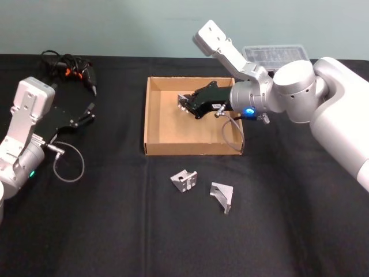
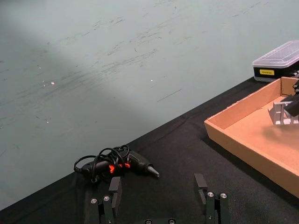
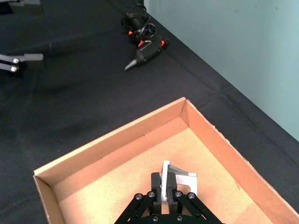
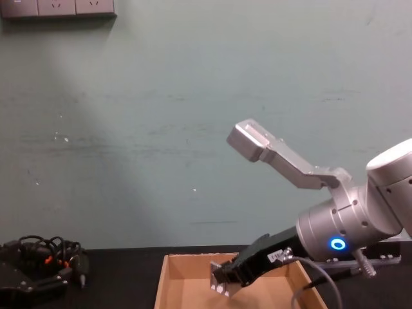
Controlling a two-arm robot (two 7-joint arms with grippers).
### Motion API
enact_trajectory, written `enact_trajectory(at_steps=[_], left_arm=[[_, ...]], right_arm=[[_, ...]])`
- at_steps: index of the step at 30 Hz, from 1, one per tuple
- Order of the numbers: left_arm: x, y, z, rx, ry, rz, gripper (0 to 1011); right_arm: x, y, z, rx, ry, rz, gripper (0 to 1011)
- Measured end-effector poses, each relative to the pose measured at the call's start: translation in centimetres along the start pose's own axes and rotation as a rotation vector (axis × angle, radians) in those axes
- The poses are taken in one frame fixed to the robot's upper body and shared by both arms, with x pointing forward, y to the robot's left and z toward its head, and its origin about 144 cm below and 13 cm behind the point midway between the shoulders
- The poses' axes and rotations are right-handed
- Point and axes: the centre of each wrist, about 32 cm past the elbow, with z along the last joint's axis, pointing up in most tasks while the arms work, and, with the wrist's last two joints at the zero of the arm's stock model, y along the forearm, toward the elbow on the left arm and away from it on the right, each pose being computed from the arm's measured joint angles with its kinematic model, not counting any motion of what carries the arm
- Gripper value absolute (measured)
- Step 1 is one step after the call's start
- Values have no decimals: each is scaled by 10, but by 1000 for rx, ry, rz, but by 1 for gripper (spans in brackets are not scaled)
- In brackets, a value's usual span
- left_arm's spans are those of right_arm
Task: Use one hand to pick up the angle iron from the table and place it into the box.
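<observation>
Jaws on my right gripper [image 3: 164,184] are clamped on the angle iron [image 3: 184,179], inside the box [image 1: 146,124] near its far wall, with open room all round. I can't tell whether it touches the floor. My left gripper [image 1: 86,113] sits parted, well left.

Black corded tool [image 1: 72,68] far left; clear-lidded plastic case [image 1: 275,55] far right, near teal wall [image 1: 115,23].

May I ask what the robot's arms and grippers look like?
Both arms are silver-grey with grey cables. The right arm has a blue ring, the left arm a green light. The right gripper and left gripper are black, two-fingered.
</observation>
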Motion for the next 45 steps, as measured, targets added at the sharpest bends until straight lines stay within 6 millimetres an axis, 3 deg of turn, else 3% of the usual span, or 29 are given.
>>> enact_trajectory(at_steps=[20, 30, 40, 45], left_arm=[[0, 0, 0, 0, 0, 0, 1011], [0, 0, 0, 0, 0, 0, 1011], [0, 0, 0, 0, 0, 0, 1011], [0, 0, 0, 0, 0, 0, 1011]], right_arm=[[-2, 7, -2, -26, -1, -6, 110], [-2, 7, -2, -24, -1, -5, 385], [-2, 7, -2, -23, -1, -5, 748], [-2, 7, -2, -22, -1, -4, 868]])
